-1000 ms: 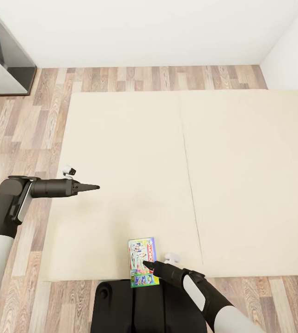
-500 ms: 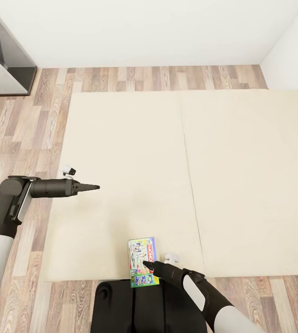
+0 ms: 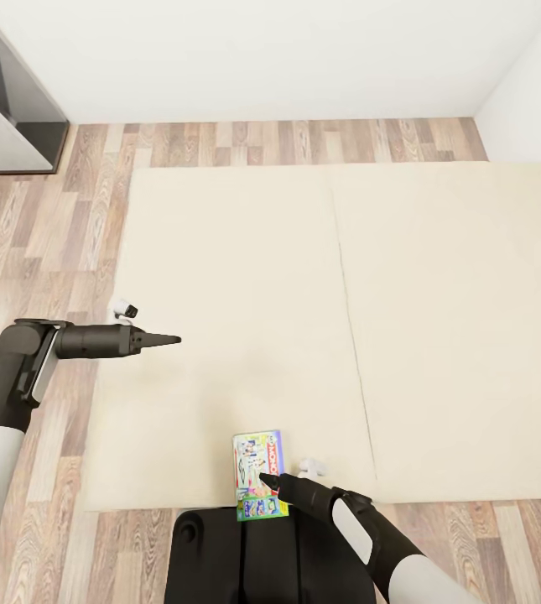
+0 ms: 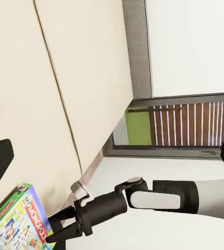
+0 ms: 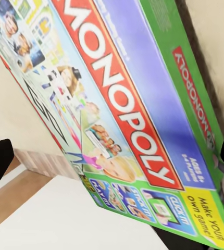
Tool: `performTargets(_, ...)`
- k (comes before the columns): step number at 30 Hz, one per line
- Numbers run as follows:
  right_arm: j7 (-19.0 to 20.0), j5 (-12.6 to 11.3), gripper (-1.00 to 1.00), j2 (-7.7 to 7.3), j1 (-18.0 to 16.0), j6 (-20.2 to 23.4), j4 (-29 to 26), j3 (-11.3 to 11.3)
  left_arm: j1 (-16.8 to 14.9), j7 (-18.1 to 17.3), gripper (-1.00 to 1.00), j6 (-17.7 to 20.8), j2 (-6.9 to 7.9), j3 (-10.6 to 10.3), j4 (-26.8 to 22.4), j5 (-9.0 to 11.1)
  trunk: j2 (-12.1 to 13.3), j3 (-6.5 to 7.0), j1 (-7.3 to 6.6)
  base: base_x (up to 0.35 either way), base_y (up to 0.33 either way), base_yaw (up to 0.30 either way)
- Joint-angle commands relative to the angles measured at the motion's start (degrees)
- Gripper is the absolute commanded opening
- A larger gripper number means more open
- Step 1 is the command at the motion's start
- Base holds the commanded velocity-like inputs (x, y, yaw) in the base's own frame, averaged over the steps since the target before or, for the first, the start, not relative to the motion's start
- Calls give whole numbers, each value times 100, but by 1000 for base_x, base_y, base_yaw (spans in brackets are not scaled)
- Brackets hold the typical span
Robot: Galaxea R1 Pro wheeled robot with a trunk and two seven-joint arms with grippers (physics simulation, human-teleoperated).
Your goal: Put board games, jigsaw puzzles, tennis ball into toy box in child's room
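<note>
One board game [image 3: 259,470], a flat Monopoly box in green and blue with a red band, lies at the near edge of the beige bed [image 3: 438,319], slightly overhanging it. My right gripper [image 3: 263,478] sits right at the box, open, fingers wide apart. The right wrist view has the printed lid [image 5: 117,120] very close. In the left wrist view the box corner [image 4: 15,224] lies beside the right gripper [image 4: 57,233]. My left gripper [image 3: 174,340] hovers open over the bed's left part, holding nothing.
Wood-plank floor [image 3: 44,235] runs along the bed's left and far sides. A dark grey cabinet [image 3: 2,109] stands at the far left against the white wall. My black base [image 3: 262,554] is against the bed's near edge. A seam [image 3: 350,319] divides the mattress.
The view has shifted a little, so the bed sits slightly further right in the picture. Both arms and the board game keep their places in the picture.
</note>
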Motion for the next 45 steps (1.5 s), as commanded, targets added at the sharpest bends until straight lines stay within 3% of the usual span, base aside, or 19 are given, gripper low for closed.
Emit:
performTargets(1, -2, -45, 100, -1, -2, 28, -3, 13, -1, -21, 100, 61, 3, -2, -1, 1, -8, -6, 3, 0, 61, 0)
performTargets(45, -2, -45, 100, -1, 0, 28, -3, 20, -1, -21, 100, 61, 3, -4, -1, 1, -8, -6, 3, 0, 71, 0)
